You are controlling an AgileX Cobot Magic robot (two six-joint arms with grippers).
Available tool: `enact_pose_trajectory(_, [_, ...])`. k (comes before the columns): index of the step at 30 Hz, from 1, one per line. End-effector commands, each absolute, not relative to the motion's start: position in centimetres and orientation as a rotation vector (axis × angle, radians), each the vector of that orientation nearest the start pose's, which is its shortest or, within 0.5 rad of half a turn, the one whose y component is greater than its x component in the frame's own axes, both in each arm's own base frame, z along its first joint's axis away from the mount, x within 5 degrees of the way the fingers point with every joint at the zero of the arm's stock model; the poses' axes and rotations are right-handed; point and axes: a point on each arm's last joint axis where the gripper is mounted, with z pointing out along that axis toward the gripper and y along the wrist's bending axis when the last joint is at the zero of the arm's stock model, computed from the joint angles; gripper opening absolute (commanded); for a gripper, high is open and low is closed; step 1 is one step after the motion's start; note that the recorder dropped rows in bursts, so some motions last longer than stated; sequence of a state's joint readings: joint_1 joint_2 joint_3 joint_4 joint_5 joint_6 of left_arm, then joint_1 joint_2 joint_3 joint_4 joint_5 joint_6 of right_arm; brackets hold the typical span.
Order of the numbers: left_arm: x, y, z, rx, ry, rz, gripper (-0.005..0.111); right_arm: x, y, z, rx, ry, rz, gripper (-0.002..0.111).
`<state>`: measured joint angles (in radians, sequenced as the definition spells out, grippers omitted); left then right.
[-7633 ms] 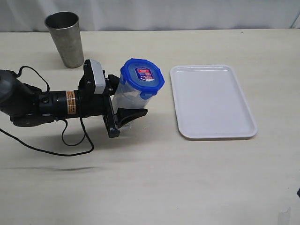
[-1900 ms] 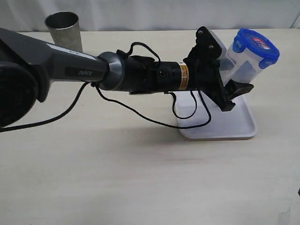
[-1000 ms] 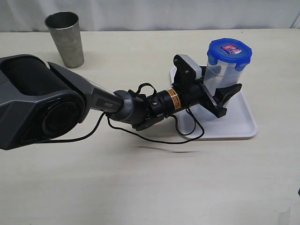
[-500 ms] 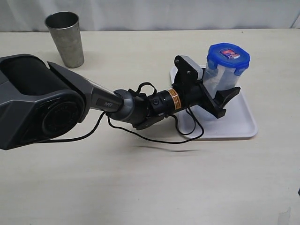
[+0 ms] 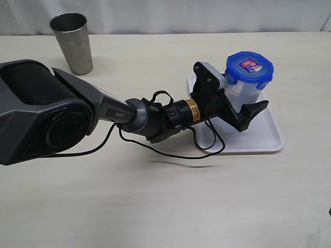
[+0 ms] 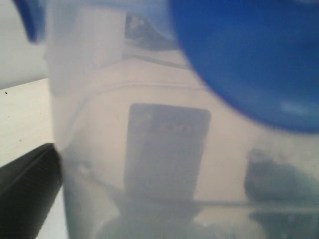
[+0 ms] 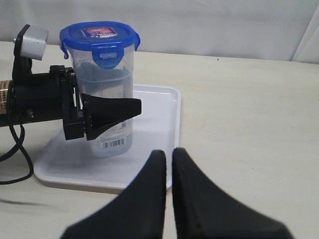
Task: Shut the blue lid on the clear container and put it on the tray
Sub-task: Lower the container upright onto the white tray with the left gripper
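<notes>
The clear container (image 5: 242, 92) stands upright on the white tray (image 5: 269, 138), with the blue lid (image 5: 249, 66) snapped on and its sticker facing up. My left gripper (image 5: 248, 102) is open around the container's lower half. Its near finger (image 7: 112, 109) crosses in front of the wall, and the far finger shows only as a dark shape through the plastic. In the left wrist view the container (image 6: 164, 149) fills the picture under the lid (image 6: 249, 59). My right gripper (image 7: 169, 155) is shut and empty, well above the table by the tray (image 7: 159, 99).
A grey metal cup (image 5: 72, 44) stands at the table's far left. The left arm and its black cable (image 5: 170, 152) stretch across the table from the left to the tray. A pale wall runs behind the table.
The left arm carried the lidded container from mid-table to the tray. In the last half second the container went from tilted to upright, and the near finger moved slightly off it.
</notes>
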<state>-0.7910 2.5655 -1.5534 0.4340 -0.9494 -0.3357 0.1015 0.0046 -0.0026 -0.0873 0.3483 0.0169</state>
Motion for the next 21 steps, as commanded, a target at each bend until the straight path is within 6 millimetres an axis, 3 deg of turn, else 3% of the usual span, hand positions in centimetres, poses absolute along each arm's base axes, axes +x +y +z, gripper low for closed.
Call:
enact_pose_trajectory(1, [34.1, -38.7, 6.2, 0.856, 1.476, -0.907, 0.093, 5.3, 0.2, 18.2, -0.131, 1.824, -0.009, 0.005])
enact_pose_trajectory(7, [34.6, -38.4, 6.2, 0.873, 1.617, -0.808, 0.093, 5.3, 0.2, 18.2, -0.131, 1.824, -0.009, 0.005])
enact_pose_trajectory(14, [33.8, -38.8, 6.6, 1.049, 1.512, -0.816, 0.093, 5.3, 0.2, 18.2, -0.131, 1.824, -0.009, 0.005])
enact_pose_trajectory(21, [34.3, -38.6, 9.4, 1.066, 1.58, -0.714, 0.093, 5.3, 0.2, 18.2, -0.131, 1.824, -0.009, 0.005])
